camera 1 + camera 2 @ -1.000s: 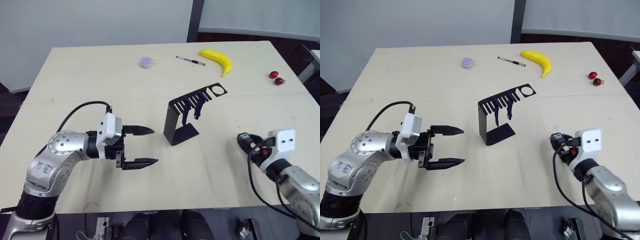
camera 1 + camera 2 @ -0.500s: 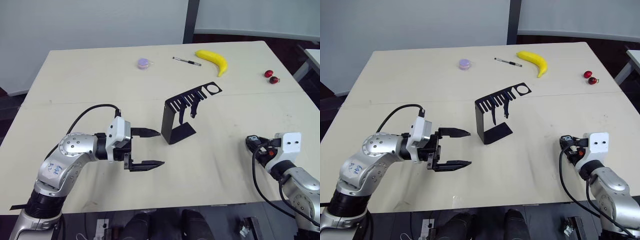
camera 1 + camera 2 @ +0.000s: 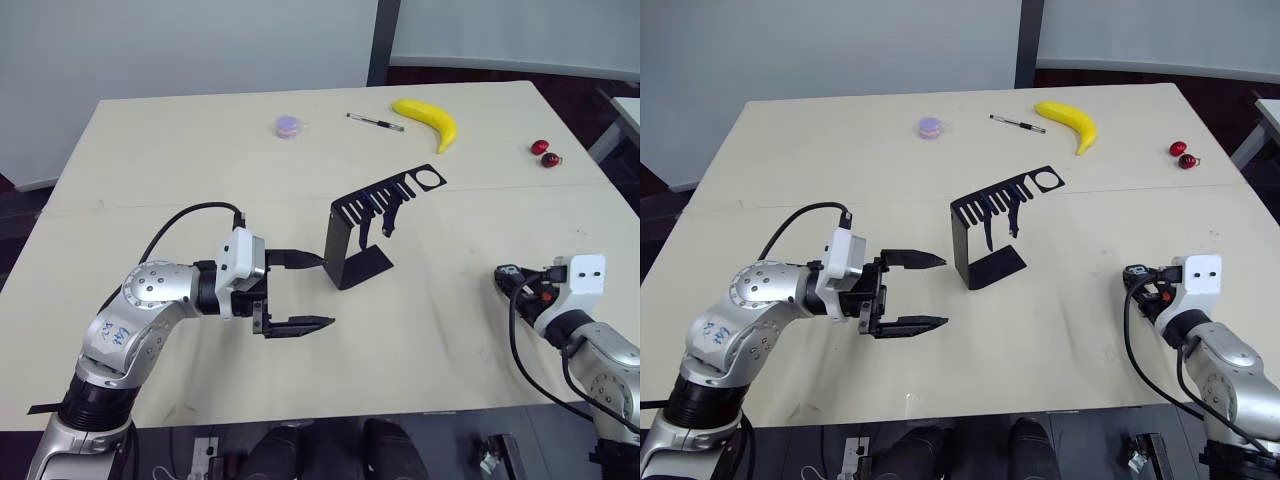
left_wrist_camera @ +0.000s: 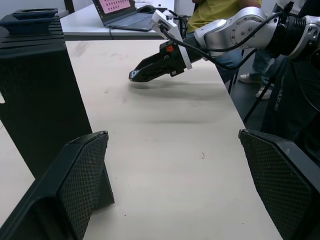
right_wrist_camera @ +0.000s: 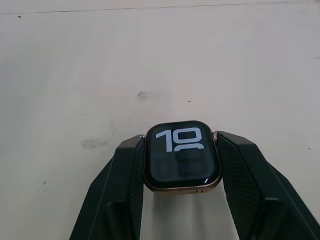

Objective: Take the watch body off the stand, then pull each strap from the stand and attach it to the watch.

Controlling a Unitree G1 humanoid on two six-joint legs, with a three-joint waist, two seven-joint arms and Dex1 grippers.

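Watch body (image 5: 182, 155) is already off the stand (image 3: 362, 232), clamped between the two fingers of the right gripper (image 5: 181, 165), screen up, low over the bare worktop (image 3: 180, 150) at its near right side, well apart from the stand. Stand sits mid-worktop, upright, comb top with ring hole pointing toward the far right; two dark straps (image 3: 386, 214) hang from the slotted top, one next to the other, exact slots too small to tell. Left gripper (image 3: 308, 291) is empty, fingers spread wide, level with the worktop and aimed at the stand's back wall, upper fingertip just beside or touching the wall, can't tell which. The left wrist view has the stand wall beside one finger and the right gripper across the worktop. So step one looks done; step in hand is the right gripper setting the watch body down on the worktop. Next move likely calls for the left gripper to rise and go round to the hanging straps, since it is facing the solid back of the stand, then pinch one strap and slide it out of its slot without tipping the light stand. Right should first let go of the watch on the worktop. Banana (image 3: 430, 122), pen (image 3: 374, 122), cherries (image 3: 544, 152), small purple thing (image 3: 288, 126) at the far edge, not involved.
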